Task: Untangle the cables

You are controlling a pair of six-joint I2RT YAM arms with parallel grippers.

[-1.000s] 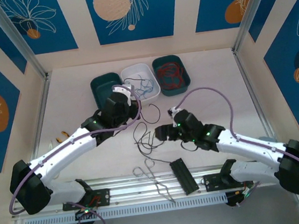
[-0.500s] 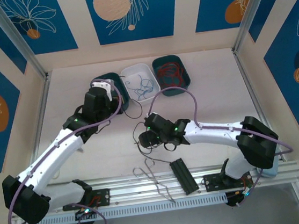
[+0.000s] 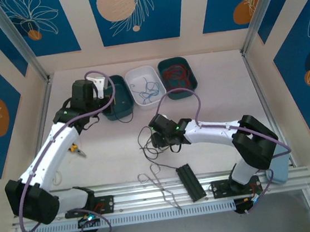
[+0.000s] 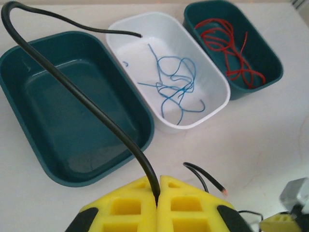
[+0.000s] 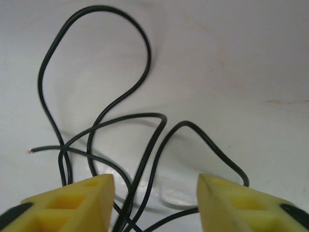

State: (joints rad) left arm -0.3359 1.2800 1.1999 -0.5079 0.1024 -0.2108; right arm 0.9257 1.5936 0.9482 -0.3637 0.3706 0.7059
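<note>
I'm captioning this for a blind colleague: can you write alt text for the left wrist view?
The left gripper is shut on a black cable that arcs up and leftward across an empty teal tray. Beside it, a white tray holds blue cables and a second teal tray holds red cables.

The bottom edge of the left wrist view cuts off the yellow fingers of the left gripper (image 4: 158,186), and the pinched black cable (image 4: 87,104) disappears between them. A yellow and grey object (image 4: 294,195) in that view's near right corner is cropped beyond telling. The right gripper (image 5: 155,186) is cropped the same way, and the loose black cables (image 5: 120,121) run off the edge between its fingers. From above, the left arm covers part of a yellow-handled tool (image 3: 76,150) on the desk (image 3: 114,154).
</note>
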